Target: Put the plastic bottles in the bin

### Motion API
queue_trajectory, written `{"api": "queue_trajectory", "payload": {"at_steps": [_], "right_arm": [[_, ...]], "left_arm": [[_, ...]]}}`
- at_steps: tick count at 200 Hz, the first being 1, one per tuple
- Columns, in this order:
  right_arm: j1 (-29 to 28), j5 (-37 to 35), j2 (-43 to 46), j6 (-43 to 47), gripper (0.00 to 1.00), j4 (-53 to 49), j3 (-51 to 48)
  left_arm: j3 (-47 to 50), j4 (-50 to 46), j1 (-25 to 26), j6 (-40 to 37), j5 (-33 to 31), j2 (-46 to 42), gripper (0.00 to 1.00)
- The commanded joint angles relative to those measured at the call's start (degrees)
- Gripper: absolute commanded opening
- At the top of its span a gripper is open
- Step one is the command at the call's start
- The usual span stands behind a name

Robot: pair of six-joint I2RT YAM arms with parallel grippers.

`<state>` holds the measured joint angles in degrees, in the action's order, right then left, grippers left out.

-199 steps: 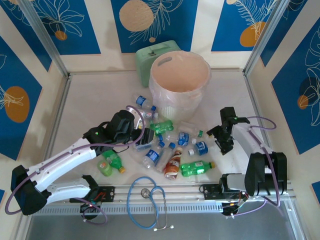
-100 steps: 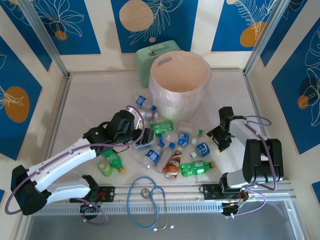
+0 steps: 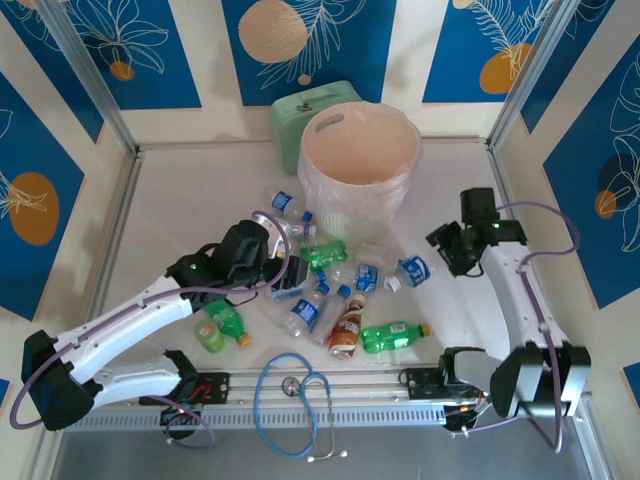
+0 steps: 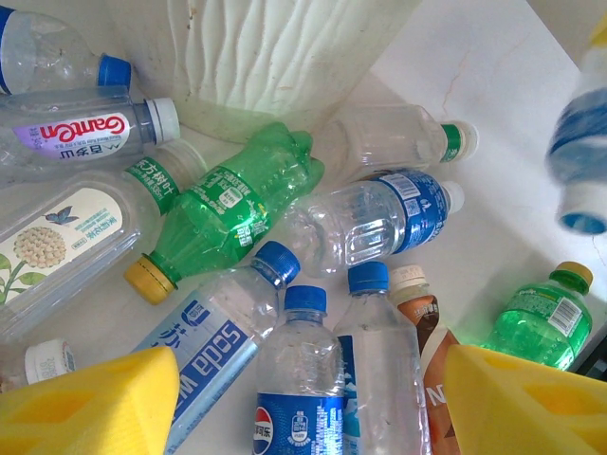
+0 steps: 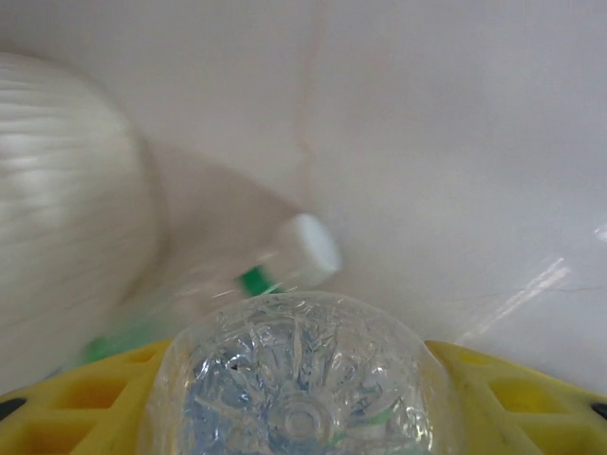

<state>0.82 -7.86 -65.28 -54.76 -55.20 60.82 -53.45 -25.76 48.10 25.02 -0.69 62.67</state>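
Several plastic bottles (image 3: 320,300) lie in a heap in front of the bin (image 3: 350,205), a tall pale wastebasket with a bag liner. My right gripper (image 3: 445,255) is shut on a clear blue-labelled bottle (image 3: 414,270) and holds it off the table, right of the bin. In the right wrist view that bottle's base (image 5: 299,360) sits clamped between the yellow fingers (image 5: 512,393). My left gripper (image 4: 313,408) is open over the heap. A Pepsi bottle (image 4: 308,379) and another blue-capped one (image 4: 379,351) lie between its pads (image 4: 85,403), apart from them.
A mint-green box (image 3: 300,110) stands behind the bin. A blue stethoscope (image 3: 295,395) lies at the near edge between the arm bases. Green bottles (image 3: 390,335) and a brown-labelled one (image 3: 347,325) lie nearest the front. Metal posts and walls close in the table.
The right gripper has shut on the blue-labelled bottle and lifted it up and back, away from the heap toward the bin's right side. The left arm has not moved.
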Motion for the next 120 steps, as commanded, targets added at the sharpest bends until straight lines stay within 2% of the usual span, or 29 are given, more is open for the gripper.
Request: {"api": "queue_trajectory", "payload": {"at_steps": [1, 31, 55, 120], "right_arm": [[-1.5, 3.2, 2.7, 2.8, 0.57, -8.5, 10.5], [-6.1, 3.2, -0.7, 3.4, 0.56, -10.9, 27.1], [-9.6, 3.0, -5.4, 3.5, 0.57, -8.4, 37.8], [-12.0, 4.9, -19.3, 1.6, 0.58, 3.7, 51.7]], "left_arm": [[-0.4, -0.4, 0.6, -0.9, -1.2, -1.2, 0.73], [-0.3, 0.1, 0.6, -0.8, -1.1, -1.0, 0.73], [-0.3, 0.5, 0.5, -0.4, -1.3, -1.1, 0.73], [0.6, 2.5, 0.5, -0.4, -0.5, -1.6, 0.73]]}}
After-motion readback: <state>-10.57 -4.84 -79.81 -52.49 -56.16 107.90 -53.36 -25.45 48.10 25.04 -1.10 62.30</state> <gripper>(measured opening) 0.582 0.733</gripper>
